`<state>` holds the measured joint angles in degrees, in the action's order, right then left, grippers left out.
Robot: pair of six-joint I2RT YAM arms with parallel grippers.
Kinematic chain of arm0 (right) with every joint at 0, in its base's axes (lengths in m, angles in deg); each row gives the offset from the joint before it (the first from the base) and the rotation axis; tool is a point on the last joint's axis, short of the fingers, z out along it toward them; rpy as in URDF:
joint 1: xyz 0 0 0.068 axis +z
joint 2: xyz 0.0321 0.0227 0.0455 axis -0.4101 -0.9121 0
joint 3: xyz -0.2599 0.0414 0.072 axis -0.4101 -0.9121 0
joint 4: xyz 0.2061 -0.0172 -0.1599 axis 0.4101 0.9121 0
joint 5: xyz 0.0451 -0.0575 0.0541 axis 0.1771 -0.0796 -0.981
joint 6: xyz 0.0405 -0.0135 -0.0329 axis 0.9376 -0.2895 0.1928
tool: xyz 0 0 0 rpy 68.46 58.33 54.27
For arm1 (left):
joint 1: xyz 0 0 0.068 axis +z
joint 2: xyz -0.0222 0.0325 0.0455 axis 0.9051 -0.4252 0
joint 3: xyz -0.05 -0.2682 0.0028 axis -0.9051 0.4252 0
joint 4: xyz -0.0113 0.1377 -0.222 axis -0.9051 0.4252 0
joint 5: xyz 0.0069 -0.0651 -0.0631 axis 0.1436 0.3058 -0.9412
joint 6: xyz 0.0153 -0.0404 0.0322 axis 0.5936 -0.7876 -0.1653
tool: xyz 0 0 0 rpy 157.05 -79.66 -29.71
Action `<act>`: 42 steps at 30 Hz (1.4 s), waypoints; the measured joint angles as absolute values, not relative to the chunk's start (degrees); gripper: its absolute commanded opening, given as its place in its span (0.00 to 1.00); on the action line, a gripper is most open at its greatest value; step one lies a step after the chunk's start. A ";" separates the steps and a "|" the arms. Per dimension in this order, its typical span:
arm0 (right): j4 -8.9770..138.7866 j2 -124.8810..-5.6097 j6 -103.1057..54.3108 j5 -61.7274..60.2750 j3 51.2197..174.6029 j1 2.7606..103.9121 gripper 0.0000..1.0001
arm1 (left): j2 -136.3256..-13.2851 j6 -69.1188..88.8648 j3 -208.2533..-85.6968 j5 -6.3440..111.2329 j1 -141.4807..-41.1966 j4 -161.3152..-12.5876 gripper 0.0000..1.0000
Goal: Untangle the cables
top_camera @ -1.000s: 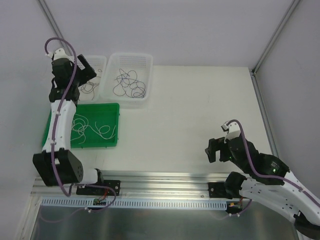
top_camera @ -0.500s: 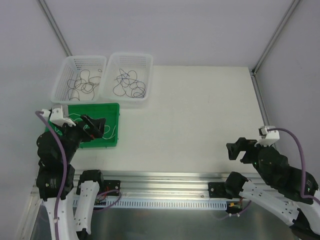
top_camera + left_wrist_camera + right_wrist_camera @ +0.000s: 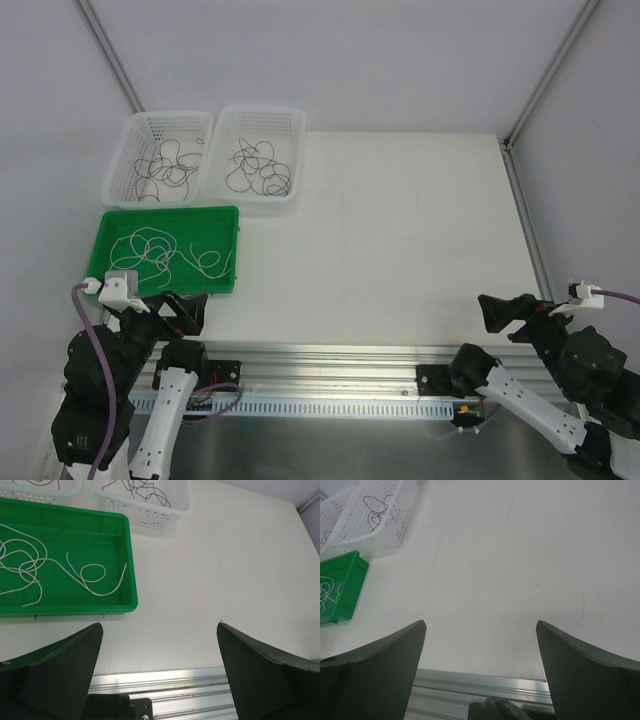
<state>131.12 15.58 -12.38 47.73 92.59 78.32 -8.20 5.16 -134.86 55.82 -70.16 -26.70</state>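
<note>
The left gripper (image 3: pixel 186 312) hangs high over the near edge of the table (image 3: pixel 400 220), well above the metal rail (image 3: pixel 330 358), its two dark fingers (image 3: pixel 60 665) spread wide with nothing between them. Just beyond it lies a green tray (image 3: pixel 226 214) holding white cables (image 3: pixel 165 252), curled in loose, overlapping loops on the left and one freer strand with a single loop on the right. Behind the tray stand two white baskets side by side: the left basket (image 3: pixel 118 160) holds thin cables (image 3: pixel 165 170) in a loose heap, and the right basket (image 3: pixel 296 165) holds dark cables (image 3: pixel 260 168) knotted into a tangle. The right gripper (image 3: pixel 500 310) sits at the opposite near corner, well apart from all three containers, its fingers (image 3: pixel 375 650) likewise wide apart and empty above bare tabletop.
</note>
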 measured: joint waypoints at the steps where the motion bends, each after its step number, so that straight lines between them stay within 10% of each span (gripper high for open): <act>1: 131.12 15.58 -12.38 47.54 92.56 78.32 0.97 | -7.15 5.14 -134.40 56.35 -70.16 -26.00 0.99; 42: 129.91 15.58 -12.93 44.39 91.32 78.32 0.97 | 0.31 -3.13 -133.28 74.71 -75.04 -18.28 0.99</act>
<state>129.91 15.58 -12.93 44.39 91.32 78.32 0.31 -3.13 -133.28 74.71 -75.04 -18.28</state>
